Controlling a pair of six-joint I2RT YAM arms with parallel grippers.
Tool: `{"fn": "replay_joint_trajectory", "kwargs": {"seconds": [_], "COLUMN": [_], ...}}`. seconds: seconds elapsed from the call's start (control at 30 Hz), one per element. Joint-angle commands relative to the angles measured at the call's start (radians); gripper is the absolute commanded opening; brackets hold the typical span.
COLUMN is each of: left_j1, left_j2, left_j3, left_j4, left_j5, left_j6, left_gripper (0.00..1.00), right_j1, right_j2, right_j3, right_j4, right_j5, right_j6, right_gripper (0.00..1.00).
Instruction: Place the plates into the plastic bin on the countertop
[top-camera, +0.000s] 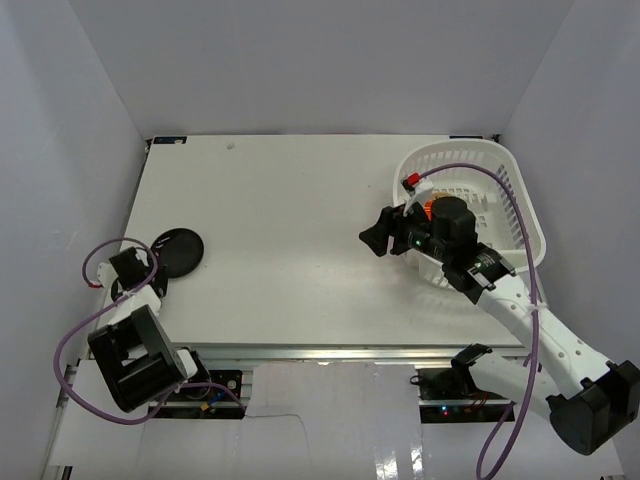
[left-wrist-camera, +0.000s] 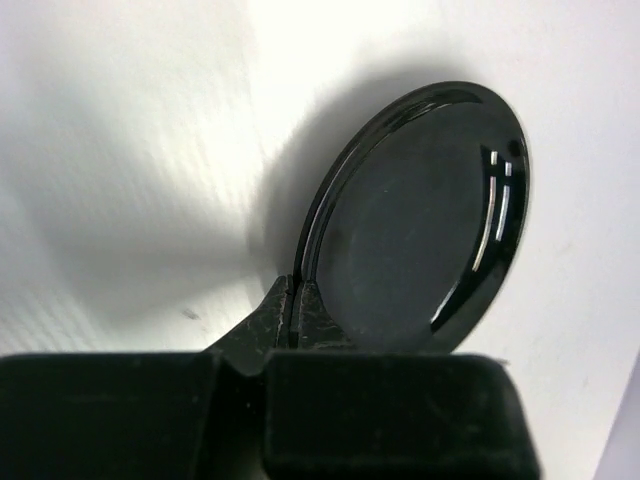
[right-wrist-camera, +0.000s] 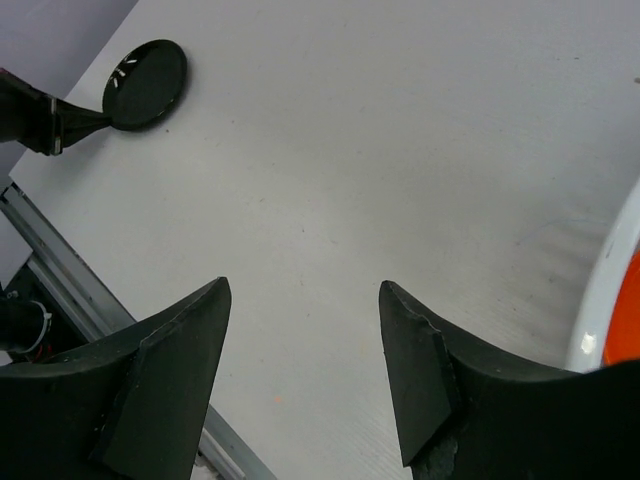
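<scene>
From the top camera, the bin (top-camera: 455, 149) sits at about 2 o'clock on the countertop (top-camera: 290, 200), close to the far right corner. The black plate (top-camera: 178, 250) is well apart from it, at about 8 o'clock near the left edge.

My left gripper (left-wrist-camera: 295, 300) is pinched tight on that plate's near rim. In the left wrist camera the two fingers (left-wrist-camera: 318, 318) meet on the edge with no gap between them. The glossy face spreads away toward 1 o'clock and throws a dark shadow on the white top. I cannot tell whether the plate is lifted or only tipped.

My right gripper (right-wrist-camera: 302, 295) holds nothing, and its jaws stand wide apart. It hangs over bare countertop just outside the bin's wall, on the bin's 9 o'clock side, with its wrist over the rim. In the right wrist camera, the bin's white rim curves in at 4 o'clock. Something orange (right-wrist-camera: 625, 315) shows just inside that rim, but too little of it shows for me to name it. The same view shows the plate at 10 o'clock with the left gripper on its edge, and the front rail (right-wrist-camera: 60, 270) at 8 o'clock.
</scene>
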Motion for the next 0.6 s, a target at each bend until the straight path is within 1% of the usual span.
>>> {"fn": "replay_joint_trajectory", "kwargs": {"seconds": [0.0,0.07,0.13,0.17,0.2,0.23,0.27,0.3,0.37,0.4,0.47,0.5,0.57], "left_j1": [-0.025,-0.064,-0.158,-0.197,-0.275,-0.31,-0.344,-0.399,-0.473,-0.49,-0.515,-0.559,-0.602], "left_j2": [-0.041,-0.05,-0.071,-0.076,-0.084,-0.105,-0.114,-0.124,-0.143,-0.148,-0.159,-0.16,-0.157], "left_j3": [0.005,0.028,0.045,0.054,0.071,0.078,0.081,0.089,0.103,0.108,0.114,0.115,0.121], "left_j4": [0.034,0.048,0.088,0.094,0.098,0.1,0.106,0.118,0.123,0.126,0.134,0.146,0.167], "left_j5": [0.162,0.26,0.302,0.324,0.345,0.35,0.357,0.377,0.387,0.397,0.422,0.443,0.472], "left_j6": [0.052,0.078,0.087,0.092,0.095,0.095,0.088,0.085,0.083,0.083,0.083,0.081,0.083], "left_gripper": [0.0,0.0,0.0,0.0,0.0,0.0,0.0,0.0,0.0,0.0,0.0,0.0,0.0], "right_j1": [0.047,0.061,0.076,0.082,0.093,0.099,0.104,0.111,0.116,0.116,0.116,0.116,0.116], "right_j2": [0.015,0.028,0.057,0.066,0.089,0.103,0.116,0.147,0.202,0.221,0.259,0.29,0.316], "right_j3": [0.033,0.038,0.036,0.035,0.035,0.038,0.041,0.045,0.061,0.067,0.078,0.081,0.082], "right_j4": [0.055,0.077,0.105,0.139,0.151,0.151,0.182,0.194,0.211,0.216,0.231,0.246,0.266], "right_j5": [0.04,0.028,-0.009,-0.017,-0.021,-0.02,-0.015,-0.012,-0.017,-0.02,-0.031,-0.029,-0.026], "right_j6": [0.014,0.023,0.046,0.057,0.069,0.077,0.091,0.094,0.101,0.106,0.117,0.127,0.137], "right_gripper": [0.68,0.7,0.73,0.78,0.82,0.85,0.9,0.93,0.98,0.99,0.97,0.96,0.95]}}
